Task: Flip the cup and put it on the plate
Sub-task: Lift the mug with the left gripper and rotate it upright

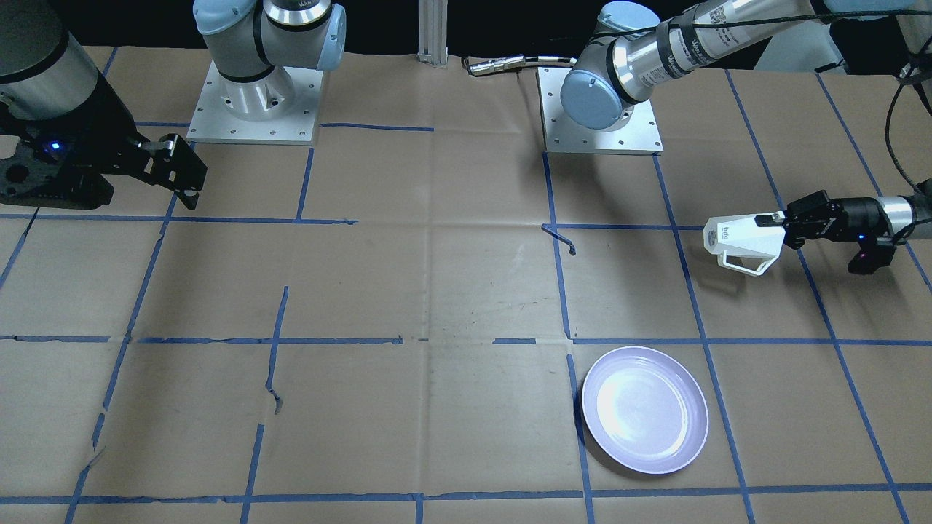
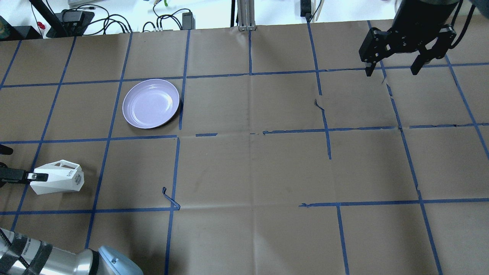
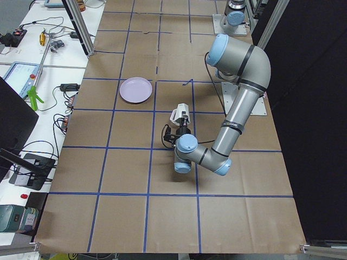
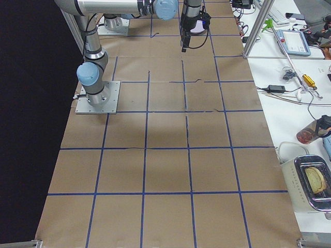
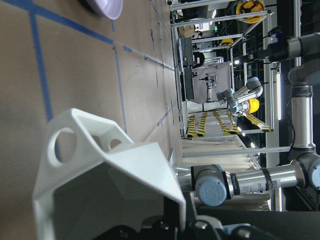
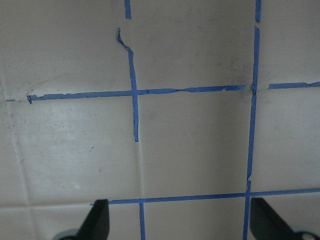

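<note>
1. Cup (image 1: 743,244): is lying sideways w/ its axis approx. level, base pointing toward the worktop's centre and handle facing away from the robot. It appears to be hanging clear of the surface, but the gap isn't certain.
2. L gripper (image 1: 775,218): is clamping the cup at its rim end.
3. Plate (image 1: 644,410): is sitting bare on the worktop (image 1: 437,291), well apart from the cup, farther from the robot base and nearer centre.
4. R gripper (image 2: 392,71): is hovering at the opposite end w/ fingers apart, holding nothing.
5. Step in hand (judged): the flip is running approx. halfway and placing hasn't begun.
6. Next move (judged): it is calling for finishing the wrist turn so the cup is standing on end, prob. base down. After that comes carrying it over the plate's middle, lowering to contact, then releasing.
</note>
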Robot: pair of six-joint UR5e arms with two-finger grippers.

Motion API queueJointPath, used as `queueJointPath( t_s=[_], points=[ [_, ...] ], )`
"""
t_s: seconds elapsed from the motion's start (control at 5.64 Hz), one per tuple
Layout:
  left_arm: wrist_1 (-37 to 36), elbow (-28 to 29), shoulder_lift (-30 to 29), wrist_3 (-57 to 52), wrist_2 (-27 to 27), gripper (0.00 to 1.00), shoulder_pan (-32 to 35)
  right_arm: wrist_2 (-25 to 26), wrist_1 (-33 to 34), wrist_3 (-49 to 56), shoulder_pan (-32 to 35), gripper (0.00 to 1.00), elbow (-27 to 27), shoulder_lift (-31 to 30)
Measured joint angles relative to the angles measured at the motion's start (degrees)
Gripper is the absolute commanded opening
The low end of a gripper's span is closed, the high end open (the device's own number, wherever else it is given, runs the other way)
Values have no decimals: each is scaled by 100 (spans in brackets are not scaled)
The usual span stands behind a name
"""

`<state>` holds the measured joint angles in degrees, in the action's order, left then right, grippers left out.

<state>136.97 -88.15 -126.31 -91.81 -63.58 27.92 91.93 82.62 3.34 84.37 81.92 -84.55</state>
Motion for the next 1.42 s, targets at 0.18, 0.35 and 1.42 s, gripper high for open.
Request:
queueJointPath(
  t_s=[0.18,0.35,1.42],
  points=[
    [632,178,478,136,121,0,-42,0,0,0,0,100,0,0],
    [1027,339,936,433,235,0,-76,0,0,0,0,100,0,0],
    [-2823,465,2005,5186,180,0,2847,0,1,0,0,100,0,-1]
  ],
)
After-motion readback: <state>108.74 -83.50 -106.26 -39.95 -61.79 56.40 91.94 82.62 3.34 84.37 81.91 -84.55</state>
